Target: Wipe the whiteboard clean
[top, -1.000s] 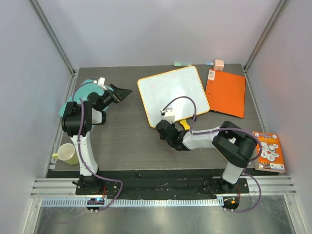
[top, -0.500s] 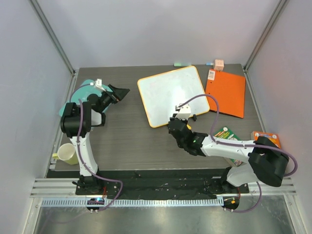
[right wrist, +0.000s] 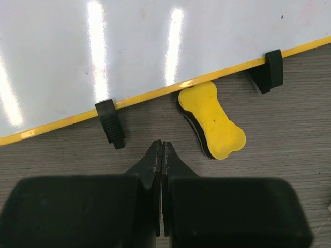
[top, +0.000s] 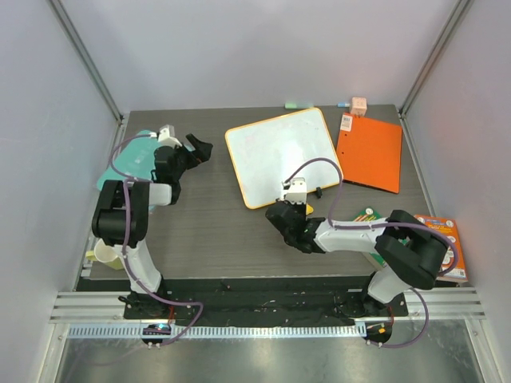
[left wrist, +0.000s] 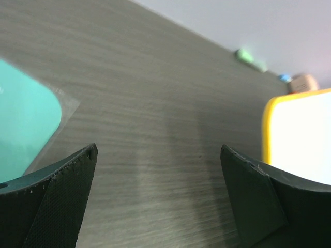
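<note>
A dark wood-grain tabletop (top: pixel 215 231) fills the overhead view, with pale walls around it. At its lower left we see a pale yellow cup (top: pixel 106 253). Above the cup, on the left of the frame, a teal sheet (top: pixel 137 152) lies partly under the left arm. The left pincer (top: pixel 199 148) hangs left of centre with its jaws spread wide; its wrist view shows only bare wood between the fingers. In the upper centre the whiteboard (top: pixel 279 155) lies flat and slightly turned, yellow rim all round, and its face looks clean to us. Just below its lower edge the right pincer (right wrist: pixel 161 147) has its jaws pressed together, gripping nothing, with the tips short of the rim. Beside them to the right, a yellow bone-shaped eraser (right wrist: pixel 212 124) lies against that rim, between two black clips (right wrist: pixel 109 123). An orange folder (top: pixel 369 153) rests in the upper right, and a book (top: pixel 443 243) at the right edge.
</note>
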Tool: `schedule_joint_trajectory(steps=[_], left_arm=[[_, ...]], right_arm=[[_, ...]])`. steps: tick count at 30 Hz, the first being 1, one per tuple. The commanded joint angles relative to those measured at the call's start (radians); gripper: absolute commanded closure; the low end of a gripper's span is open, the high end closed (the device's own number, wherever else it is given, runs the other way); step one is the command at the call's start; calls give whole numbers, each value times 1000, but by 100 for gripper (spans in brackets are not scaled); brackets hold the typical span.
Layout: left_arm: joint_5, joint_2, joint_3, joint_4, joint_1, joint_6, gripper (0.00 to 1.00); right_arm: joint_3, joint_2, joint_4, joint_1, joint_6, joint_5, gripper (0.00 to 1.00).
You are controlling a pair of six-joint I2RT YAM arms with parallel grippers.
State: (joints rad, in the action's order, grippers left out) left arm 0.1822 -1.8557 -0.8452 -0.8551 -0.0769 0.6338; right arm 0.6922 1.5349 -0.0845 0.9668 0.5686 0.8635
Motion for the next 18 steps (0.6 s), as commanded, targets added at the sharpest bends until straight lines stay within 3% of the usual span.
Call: schedule_joint_trajectory(steps=[1,11,18], left_arm=[[-188,72,-28,132,-55,-137,0],[-400,104,-61,244,-142,-247,0],[-448,116,-69,268,-187,-304,0]], right_arm=[[29,82,-47,-7,40,36,99],[110,243,-144,-16,1,-26,99],[181,310,-167,-11,-36,-115,99]])
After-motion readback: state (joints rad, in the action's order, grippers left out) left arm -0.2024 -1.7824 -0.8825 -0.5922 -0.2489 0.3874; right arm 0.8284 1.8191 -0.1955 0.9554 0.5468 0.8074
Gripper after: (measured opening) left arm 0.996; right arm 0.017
